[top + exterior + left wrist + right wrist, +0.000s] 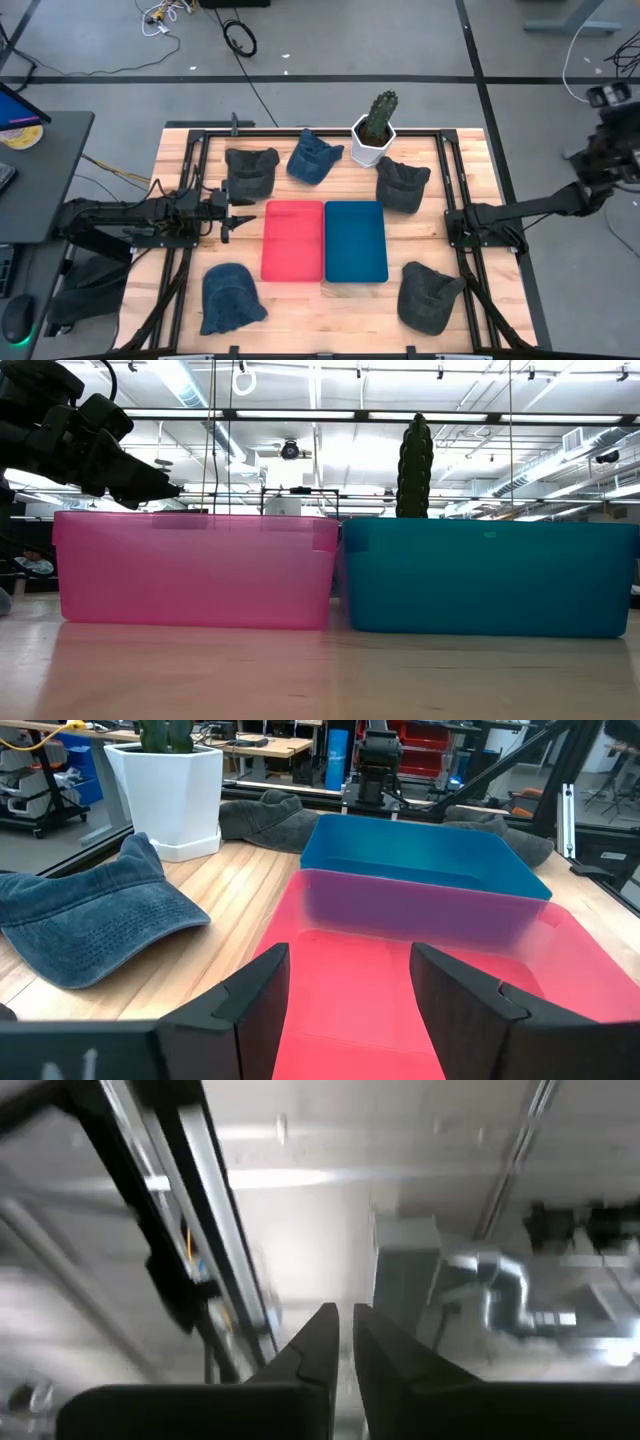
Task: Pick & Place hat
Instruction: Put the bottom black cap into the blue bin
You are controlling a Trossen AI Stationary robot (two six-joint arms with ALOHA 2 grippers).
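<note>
Several denim hats lie flat on the wooden table: a dark grey one, a blue one, a dark one, a dark one and a blue one. A red bin and a blue bin stand side by side in the middle. My left gripper is open and empty, level, just left of the red bin. The dark grey hat lies beside it. My right gripper is shut and empty, raised beyond the table's right edge and pointing up at the ceiling.
A cactus in a white pot stands at the table's far edge between the hats. Black rails run along the table's left and right sides. Bare wood shows in front of the bins.
</note>
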